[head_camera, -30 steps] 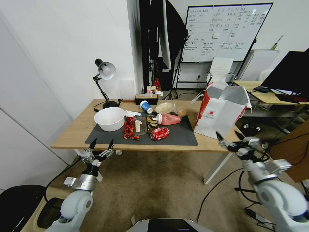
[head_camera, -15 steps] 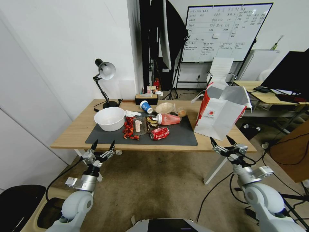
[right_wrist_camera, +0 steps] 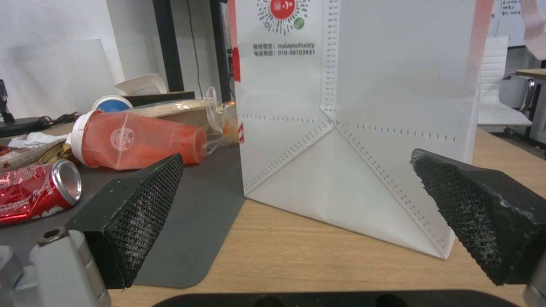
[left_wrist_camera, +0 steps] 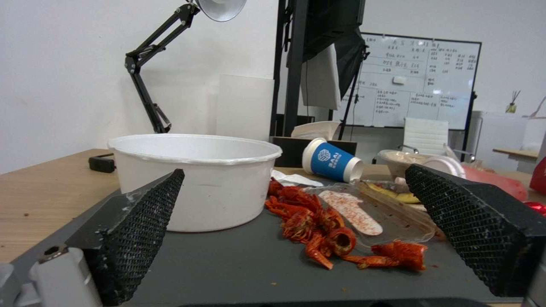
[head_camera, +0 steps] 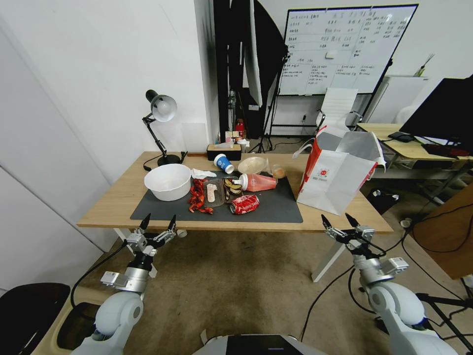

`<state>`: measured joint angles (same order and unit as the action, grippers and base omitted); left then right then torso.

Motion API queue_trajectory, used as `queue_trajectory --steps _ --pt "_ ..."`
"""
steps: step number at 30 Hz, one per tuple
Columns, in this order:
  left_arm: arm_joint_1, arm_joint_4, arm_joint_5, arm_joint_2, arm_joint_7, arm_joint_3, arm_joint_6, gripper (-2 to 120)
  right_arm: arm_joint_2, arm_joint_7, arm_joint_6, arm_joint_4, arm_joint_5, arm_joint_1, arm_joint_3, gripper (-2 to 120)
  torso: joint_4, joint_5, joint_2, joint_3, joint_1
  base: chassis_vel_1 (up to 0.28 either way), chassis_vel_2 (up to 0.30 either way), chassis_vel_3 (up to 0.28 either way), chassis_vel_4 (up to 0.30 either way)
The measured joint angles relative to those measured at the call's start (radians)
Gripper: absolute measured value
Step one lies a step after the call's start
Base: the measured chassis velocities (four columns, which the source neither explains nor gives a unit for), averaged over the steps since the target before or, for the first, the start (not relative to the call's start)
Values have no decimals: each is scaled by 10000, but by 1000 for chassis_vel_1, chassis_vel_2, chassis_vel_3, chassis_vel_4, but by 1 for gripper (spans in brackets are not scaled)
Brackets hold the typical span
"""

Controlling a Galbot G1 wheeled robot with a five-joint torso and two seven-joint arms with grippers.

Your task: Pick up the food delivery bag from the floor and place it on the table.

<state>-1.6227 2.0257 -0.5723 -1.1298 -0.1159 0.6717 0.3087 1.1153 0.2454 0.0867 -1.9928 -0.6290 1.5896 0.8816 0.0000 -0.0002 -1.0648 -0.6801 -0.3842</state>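
Pretty much done as far as I can tell: the big white paper food delivery bag with red side panels (head_camera: pixel 336 177) stands upright on the light-wood table with white legs (head_camera: pixel 118 197), at the right end beside the dark grey mat (head_camera: pixel 276 209). Top gapes open, silver lining showing, handles flopping. The right gripper (head_camera: pixel 340 222) hangs in front of the bag, spread wide and empty. The left gripper (head_camera: pixel 157 222), also wide, waits well off to the bag's left, by the table's front edge

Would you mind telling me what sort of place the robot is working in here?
Probably an office or lab used as a test space: a written-on whiteboard, a desk with a black monitor, and studio light stands behind the table.
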Motion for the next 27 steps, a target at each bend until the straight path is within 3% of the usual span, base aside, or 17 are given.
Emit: queue_trajectory --steps 6,27 --pt "81 -116 619 -53 345 28 12 100 -8 9 12 -101 -22 60 37 100 -1 1 0 0 0 0 0 0 0" --pt "64 -151 667 -42 489 40 48 100 -31 93 41 -53 1 53 58 100 -1 2 0 0 0 0 0 0 0"
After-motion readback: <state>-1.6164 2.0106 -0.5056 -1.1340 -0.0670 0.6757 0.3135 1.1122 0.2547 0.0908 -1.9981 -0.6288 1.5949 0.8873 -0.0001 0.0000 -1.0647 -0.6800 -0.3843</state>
